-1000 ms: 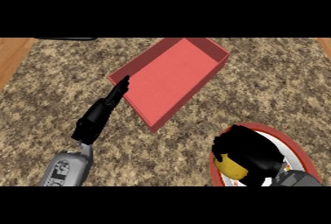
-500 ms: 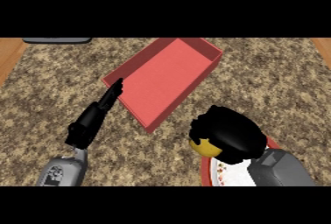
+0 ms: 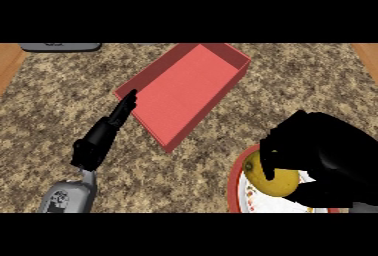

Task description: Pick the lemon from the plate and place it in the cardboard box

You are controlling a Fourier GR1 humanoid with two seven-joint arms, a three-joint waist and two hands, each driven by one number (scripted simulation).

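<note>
The yellow lemon (image 3: 269, 178) shows at the lower right, over the left part of the white plate with a red rim (image 3: 235, 186). My right hand (image 3: 325, 150) is curled round it from the right, with fingers over its top. I cannot tell whether the lemon touches the plate. The cardboard box (image 3: 188, 87), reddish and open-topped, lies slanted at the upper middle. My left hand (image 3: 103, 134) stretches out above the counter, its fingertips close to the box's left corner, holding nothing.
A grey object (image 3: 59, 46) lies at the back left edge. Wooden strips (image 3: 9, 62) border the speckled counter on both sides. Bare counter separates the plate from the box's near corner.
My right hand with the lemon moved up and left, then shifted right, and more of the lemon shows now. The left hand has barely moved.
</note>
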